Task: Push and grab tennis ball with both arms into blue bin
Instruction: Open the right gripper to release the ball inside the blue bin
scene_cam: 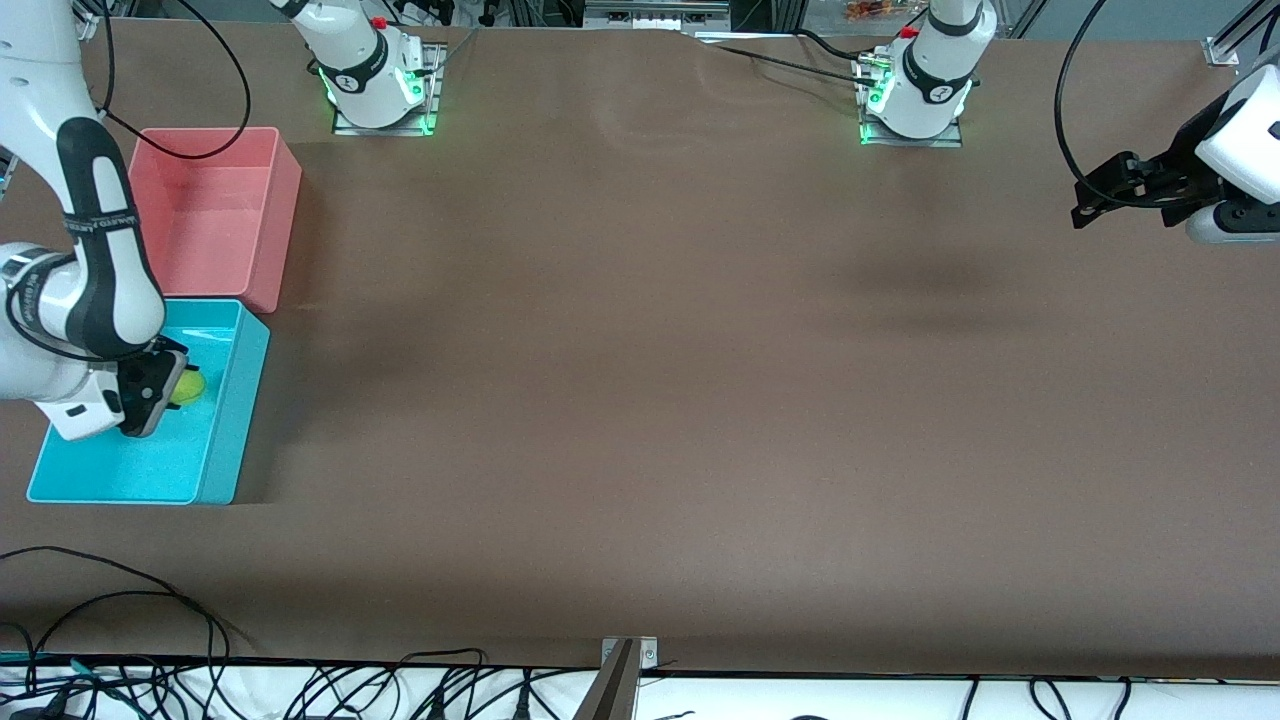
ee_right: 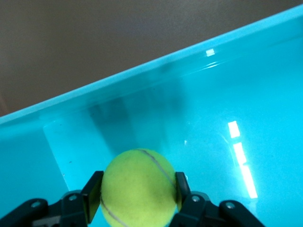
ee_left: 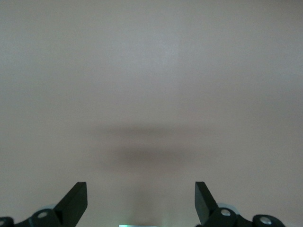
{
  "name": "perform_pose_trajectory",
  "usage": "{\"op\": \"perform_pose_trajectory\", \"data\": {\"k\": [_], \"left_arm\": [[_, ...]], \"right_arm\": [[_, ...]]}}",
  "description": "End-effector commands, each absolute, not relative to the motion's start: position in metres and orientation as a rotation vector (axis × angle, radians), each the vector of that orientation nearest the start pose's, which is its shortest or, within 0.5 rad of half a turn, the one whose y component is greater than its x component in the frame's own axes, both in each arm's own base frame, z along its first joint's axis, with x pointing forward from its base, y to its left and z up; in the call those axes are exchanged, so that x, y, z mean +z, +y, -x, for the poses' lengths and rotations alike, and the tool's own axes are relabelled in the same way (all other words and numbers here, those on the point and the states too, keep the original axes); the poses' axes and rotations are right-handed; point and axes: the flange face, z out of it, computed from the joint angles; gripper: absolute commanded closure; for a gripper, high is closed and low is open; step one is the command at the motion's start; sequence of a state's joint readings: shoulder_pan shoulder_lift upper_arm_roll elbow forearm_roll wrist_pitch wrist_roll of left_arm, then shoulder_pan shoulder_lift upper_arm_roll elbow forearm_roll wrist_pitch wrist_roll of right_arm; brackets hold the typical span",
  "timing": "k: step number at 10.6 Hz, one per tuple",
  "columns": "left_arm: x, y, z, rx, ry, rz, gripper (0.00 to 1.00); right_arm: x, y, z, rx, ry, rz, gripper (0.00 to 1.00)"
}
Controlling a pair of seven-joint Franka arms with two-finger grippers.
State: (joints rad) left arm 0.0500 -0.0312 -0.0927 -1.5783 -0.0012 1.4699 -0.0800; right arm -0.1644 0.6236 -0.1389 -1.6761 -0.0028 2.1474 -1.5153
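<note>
So the big brown table (scene_cam: 640,400) has a bright cyan-blue rectangular plastic bin (scene_cam: 225,420) at the right arm's end. Over that bin, the right gripper (ee_right: 137,196) is clenched on the fuzzy yellow-green tennis ball (ee_right: 137,189). The left gripper (ee_left: 141,201) waits spread wide, well apart from the bin.

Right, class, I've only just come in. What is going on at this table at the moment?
The right gripper has its jaws shut on the tennis ball and holds it inside the blue bin, at the right arm's end of the table. The ball is still gripped, not yet released. The pink-red bin sits beside the blue one, farther from the front camera. The left gripper waits with its jaws open above bare table at the left arm's end.
</note>
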Motion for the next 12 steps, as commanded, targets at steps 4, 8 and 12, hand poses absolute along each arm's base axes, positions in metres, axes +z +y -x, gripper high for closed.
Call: {"op": "perform_pose_trajectory", "data": {"k": [4,8,12], "left_arm": [[0.635,-0.023,-0.536,0.131,-0.051,3.126,0.0],[0.635,-0.024,-0.536,0.131,-0.049,3.126,0.0],[0.635,-0.024,-0.536,0.131,-0.049,3.126,0.0]], "right_arm": [[0.217,-0.19,-0.646,0.161,-1.898,2.486,0.4],[0.213,-0.19,-0.636,0.178,-1.793,2.473,0.12],[0.293,-0.181,-0.634,0.121,-1.782,2.492,0.04]]}}
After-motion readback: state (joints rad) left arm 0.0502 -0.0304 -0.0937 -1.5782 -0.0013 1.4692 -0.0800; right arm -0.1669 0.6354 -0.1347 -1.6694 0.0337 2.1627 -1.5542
